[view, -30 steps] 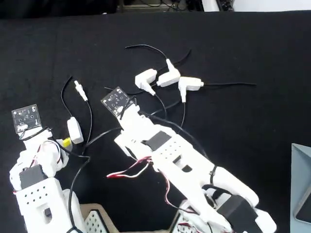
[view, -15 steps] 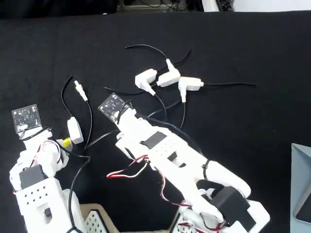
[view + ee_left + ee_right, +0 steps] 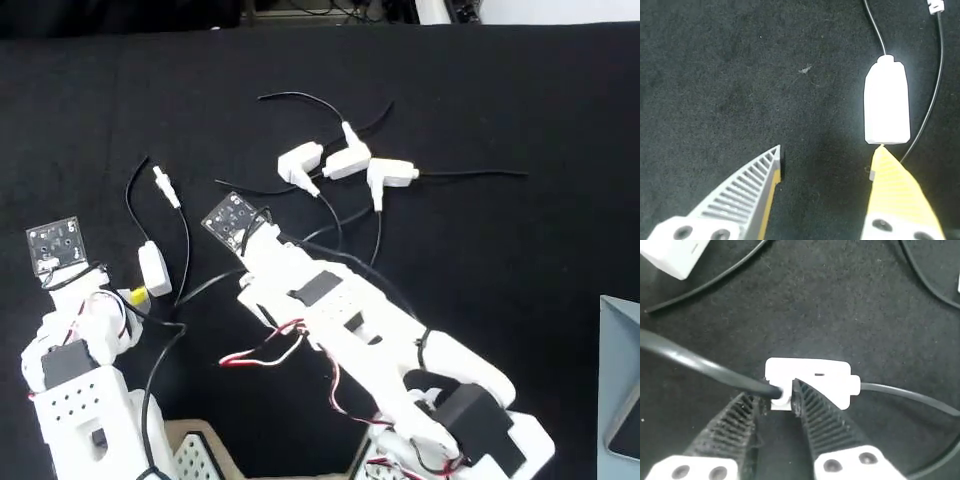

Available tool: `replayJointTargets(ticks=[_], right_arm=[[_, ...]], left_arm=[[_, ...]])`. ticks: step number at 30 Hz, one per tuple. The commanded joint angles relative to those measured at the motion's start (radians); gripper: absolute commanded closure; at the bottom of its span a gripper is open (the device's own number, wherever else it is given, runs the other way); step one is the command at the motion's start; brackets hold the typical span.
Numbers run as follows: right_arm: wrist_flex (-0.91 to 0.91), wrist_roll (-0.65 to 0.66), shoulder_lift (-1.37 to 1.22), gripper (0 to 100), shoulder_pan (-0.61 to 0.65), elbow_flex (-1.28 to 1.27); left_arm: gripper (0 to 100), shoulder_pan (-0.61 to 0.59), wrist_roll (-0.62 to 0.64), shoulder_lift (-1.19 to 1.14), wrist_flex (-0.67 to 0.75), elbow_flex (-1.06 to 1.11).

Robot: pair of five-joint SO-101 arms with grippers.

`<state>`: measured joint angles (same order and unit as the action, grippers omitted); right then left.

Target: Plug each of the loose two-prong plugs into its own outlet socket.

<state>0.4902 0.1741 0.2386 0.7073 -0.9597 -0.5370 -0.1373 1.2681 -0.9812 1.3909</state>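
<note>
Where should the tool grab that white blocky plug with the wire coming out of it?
Grip the white plug across its two long sides, coming from the blunt end opposite its wire. It lies flat and those sides look straight and parallel, so fingers would sit flush. The open left tool should probably shift sideways first: its yellow finger meets that end.

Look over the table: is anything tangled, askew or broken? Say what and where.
Nothing looks broken. The black cords cross one another below the three white plugs clustered in the middle, so they look tangled.
</note>
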Motion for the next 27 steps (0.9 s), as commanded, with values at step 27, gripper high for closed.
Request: replayJointTargets(ticks=[27], right_arm=[[-0.359, -0.068, -0.225, 78.3, -0.347, 0.377]], left_arm=[[71, -0.010, 0.003, 0.011, 0.018, -0.005]])
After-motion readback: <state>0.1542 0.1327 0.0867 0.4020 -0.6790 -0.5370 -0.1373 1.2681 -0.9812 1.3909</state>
